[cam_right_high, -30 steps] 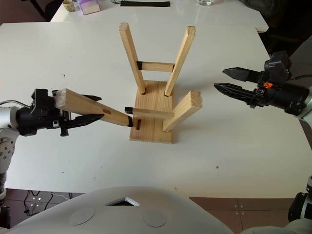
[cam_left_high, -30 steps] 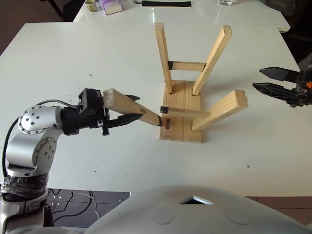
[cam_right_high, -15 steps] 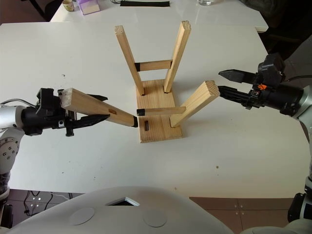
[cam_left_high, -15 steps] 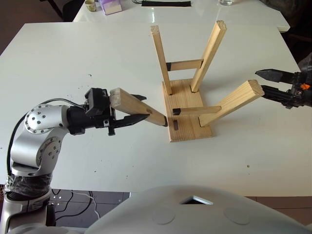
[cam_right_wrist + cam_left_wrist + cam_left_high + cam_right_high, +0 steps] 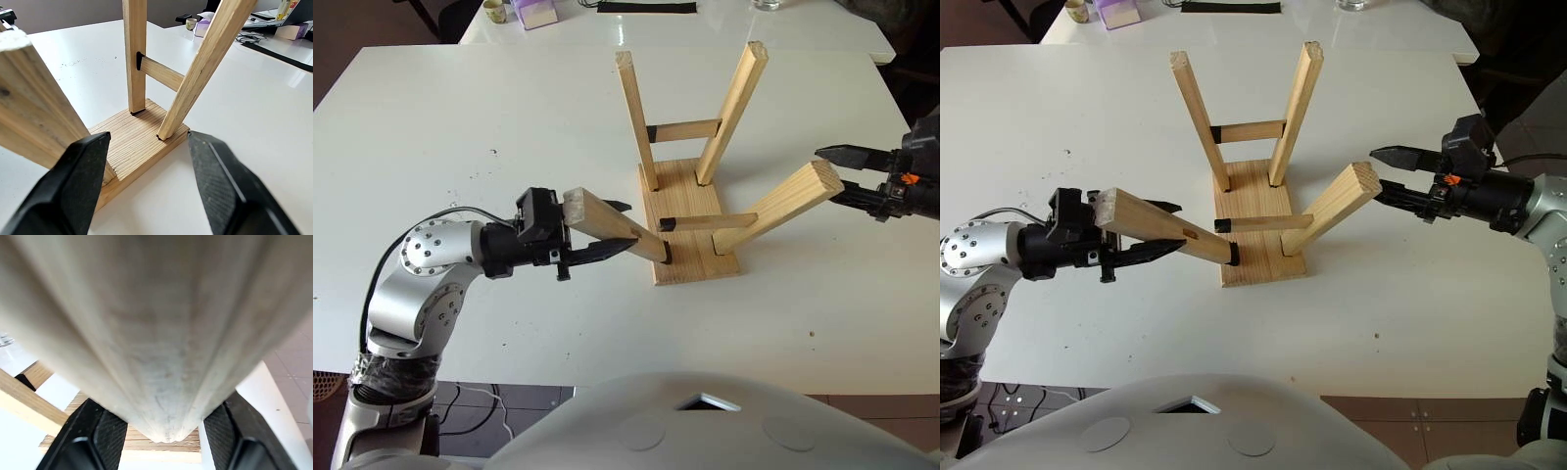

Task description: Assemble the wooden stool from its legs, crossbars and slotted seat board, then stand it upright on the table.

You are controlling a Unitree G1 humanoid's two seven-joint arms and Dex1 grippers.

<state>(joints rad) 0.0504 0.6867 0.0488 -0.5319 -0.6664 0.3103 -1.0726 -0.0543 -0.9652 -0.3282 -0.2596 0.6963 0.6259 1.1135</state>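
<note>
Left eye view, near side first: left tool [image 5: 617,227] is clamped on the fourth leg [image 5: 1175,233], gripping near its upper end, with the leg slanting down toward the seat board [image 5: 695,262].

- Change: over the last second the left arm has pushed in. The leg's lower tip was short of the board's near edge and now sits on the board at the near slot. I can't tell whether it is actually in.
- The board turned and shifted on the bench [image 5: 460,127] early in that second and has been steady since.
- The loose crossbar [image 5: 705,221] runs from the tilted third leg [image 5: 778,208] to just above the incoming leg's tip. Its dark end is not plugged in.
- Right tool [image 5: 827,173] has crept up to the tilted leg's free end. Its fingers are apart and the end is outside them, not gripped.
- Far side: two legs [image 5: 639,122] and [image 5: 729,113] stand in the board, joined by their crossbar [image 5: 685,129].

My read: the last leg is mid-seating. It looks like it must stand up steeper so the tip drops into the slot and the crossbar end meets its side. Flipping the stool upright comes after that.
</note>
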